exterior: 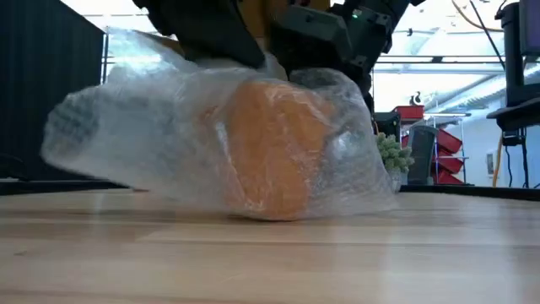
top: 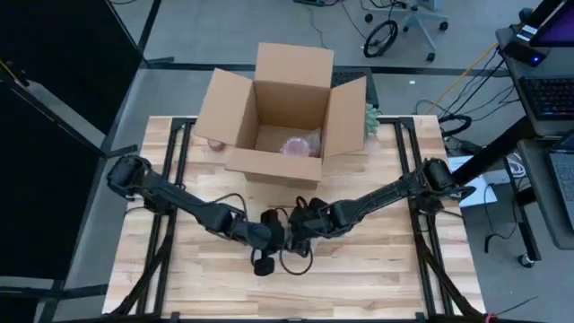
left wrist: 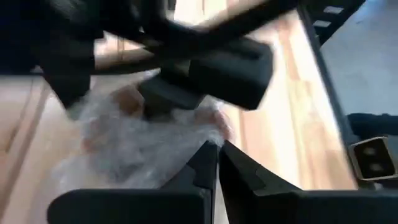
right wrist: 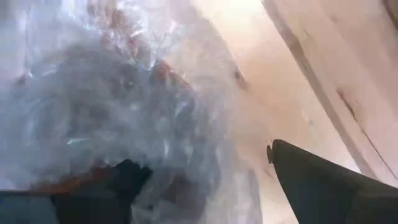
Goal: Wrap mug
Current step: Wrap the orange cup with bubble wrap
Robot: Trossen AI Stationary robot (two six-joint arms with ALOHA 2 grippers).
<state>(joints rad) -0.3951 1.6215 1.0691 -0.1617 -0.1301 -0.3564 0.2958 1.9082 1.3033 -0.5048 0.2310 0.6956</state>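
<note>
An orange mug (exterior: 278,152) lies on the wooden table (exterior: 270,262), shrouded in clear bubble wrap (exterior: 143,135) that trails off to one side. Both grippers hang close over it at the table's middle. My left gripper (left wrist: 217,152) is shut at the wrap's edge. My right gripper (right wrist: 202,158) stands open over the wrapped mug (right wrist: 112,106), with one finger (right wrist: 124,180) against the bundle and the other (right wrist: 323,180) out over bare table. In the high view the arms (top: 287,229) hide the mug. My left gripper pinches an edge of the bubble wrap (left wrist: 208,134) between its two fingertips, coming at it slanting down. One layer or several, I cannot tell. The wrap lies slack over the mug, which rests on the table. My right gripper's one finger is at the wrap; whether it touches, I cannot tell.
An open cardboard box (top: 287,117) stands at the table's far side with a pink bundle (top: 298,144) inside. A green thing (top: 372,118) lies to the box's right and a pinkish thing (top: 215,142) to its left. Bare wood stretches toward the near edge.
</note>
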